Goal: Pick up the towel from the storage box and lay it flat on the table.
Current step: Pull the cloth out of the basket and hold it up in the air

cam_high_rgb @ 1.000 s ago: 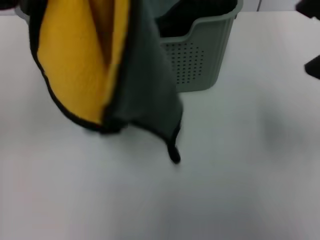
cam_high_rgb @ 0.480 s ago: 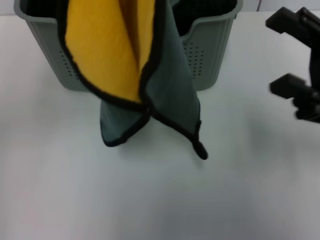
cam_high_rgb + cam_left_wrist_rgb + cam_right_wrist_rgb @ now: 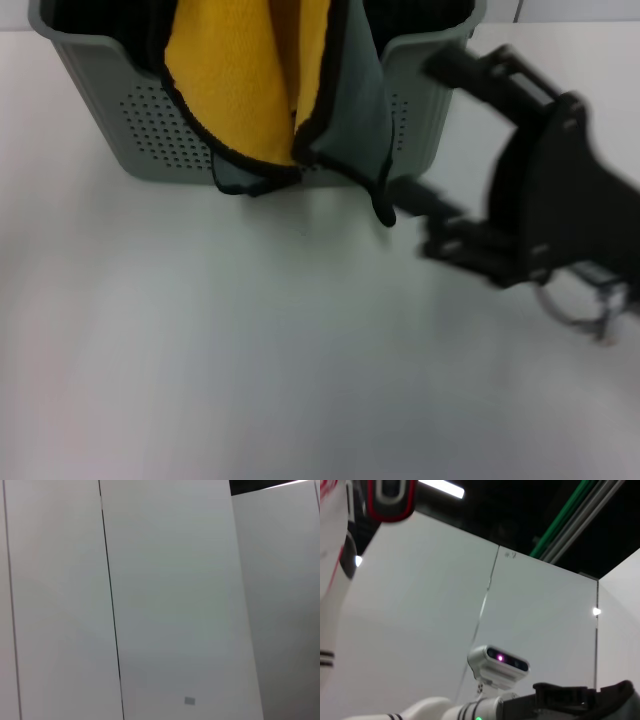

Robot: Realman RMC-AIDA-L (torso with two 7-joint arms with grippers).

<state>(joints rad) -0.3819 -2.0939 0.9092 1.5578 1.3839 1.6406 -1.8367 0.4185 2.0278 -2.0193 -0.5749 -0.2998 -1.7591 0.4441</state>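
Note:
The towel (image 3: 250,90) hangs in folds from above the top of the head view, yellow face outward and grey-teal face (image 3: 355,110) on the right, with black piping. It hangs in front of the sage-green storage box (image 3: 130,140), its lower corner just above the white table (image 3: 250,350). What holds it is out of view; my left gripper does not show. My right gripper (image 3: 425,130) is open, its fingers pointing left, with the lower finger (image 3: 410,195) close beside the towel's lowest corner, not touching it.
The storage box stands at the back of the table, dark inside. The right arm (image 3: 560,220) reaches in over the right side of the table. The left wrist view shows only white wall panels (image 3: 165,605). The right wrist view shows wall, ceiling and the robot's other arm.
The hanging towel has swung right and risen, now in front of the box. My right gripper has come in from the right edge to the towel's lower corner.

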